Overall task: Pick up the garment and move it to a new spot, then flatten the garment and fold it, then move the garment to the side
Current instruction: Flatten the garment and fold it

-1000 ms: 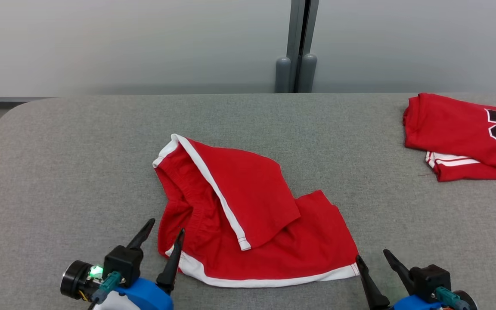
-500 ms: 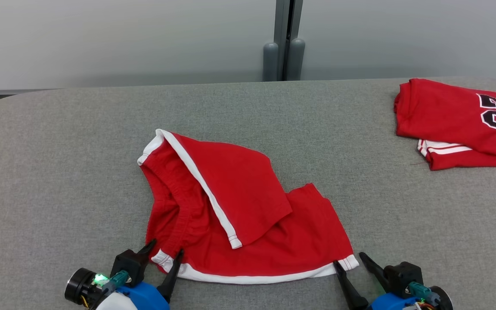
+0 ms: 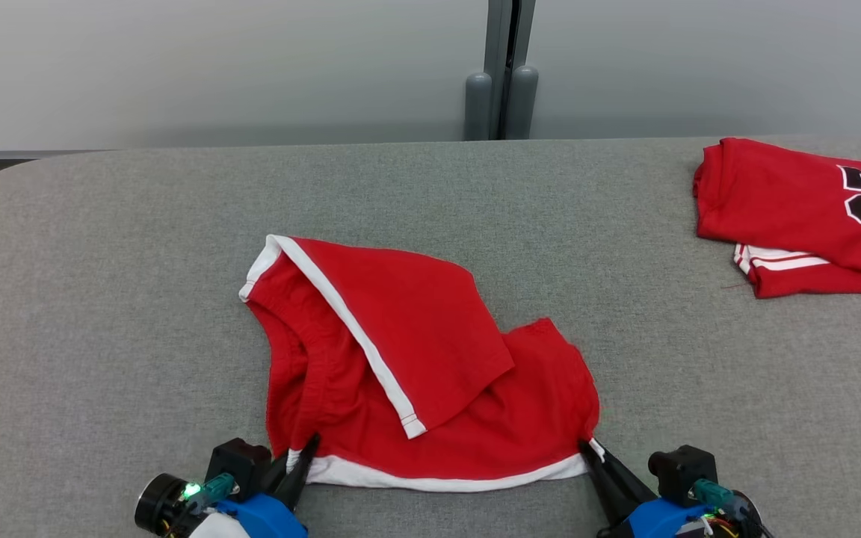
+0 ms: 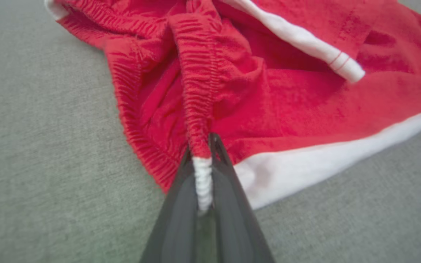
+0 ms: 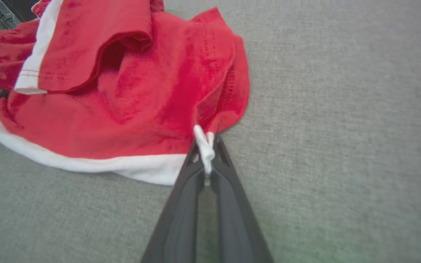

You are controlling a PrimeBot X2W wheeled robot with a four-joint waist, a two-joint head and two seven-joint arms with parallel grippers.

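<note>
The garment [image 3: 430,373] is a pair of red shorts with white trim, lying crumpled on the grey table [image 3: 102,299], one leg folded over the other. My left gripper [image 3: 297,456] is shut on the garment's near left corner; the left wrist view shows the white-edged waistband [image 4: 202,175] pinched between my fingers. At the near right corner, my right gripper [image 3: 591,452] is shut on the white hem, and the right wrist view shows that white corner [image 5: 205,146] clamped between the dark fingers [image 5: 181,204].
A second red garment [image 3: 804,217] with black numerals lies folded at the table's far right. A grey post [image 3: 501,75] stands behind the table against the pale wall. Bare grey table surface stretches to the left and behind the shorts.
Both grippers went from open beside the garment's near corners to shut on them. The near hem has bunched slightly inward. The head camera shifted a little.
</note>
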